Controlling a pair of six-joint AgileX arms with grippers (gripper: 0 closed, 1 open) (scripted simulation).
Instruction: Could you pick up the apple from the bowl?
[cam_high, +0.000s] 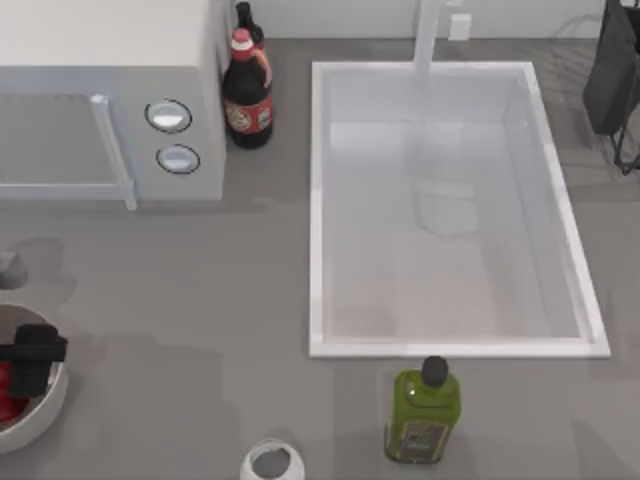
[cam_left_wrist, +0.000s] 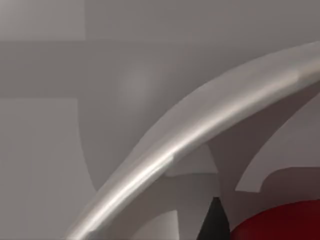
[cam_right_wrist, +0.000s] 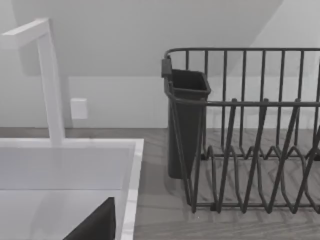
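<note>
The off-white bowl (cam_high: 40, 415) sits at the table's front left corner, cut off by the top view's edge. Inside it lies the red apple (cam_high: 8, 397), partly covered by my left gripper (cam_high: 35, 358), which hangs black over the bowl's middle. In the left wrist view the bowl's thick rim (cam_left_wrist: 200, 132) sweeps across close up. The apple (cam_left_wrist: 285, 222) shows just inside it, beside a black part of the gripper. My right gripper (cam_right_wrist: 95, 226) shows as a dark wedge low in the right wrist view, facing the dish rack.
A white sink (cam_high: 315, 200) fills the middle right. A green bottle (cam_high: 422, 412) and a small white jar (cam_high: 271, 461) stand along the front edge. A microwave (cam_high: 110, 100) and a dark red-capped bottle (cam_high: 247, 95) are at the back left, a dish rack (cam_right_wrist: 250, 135) at the back right.
</note>
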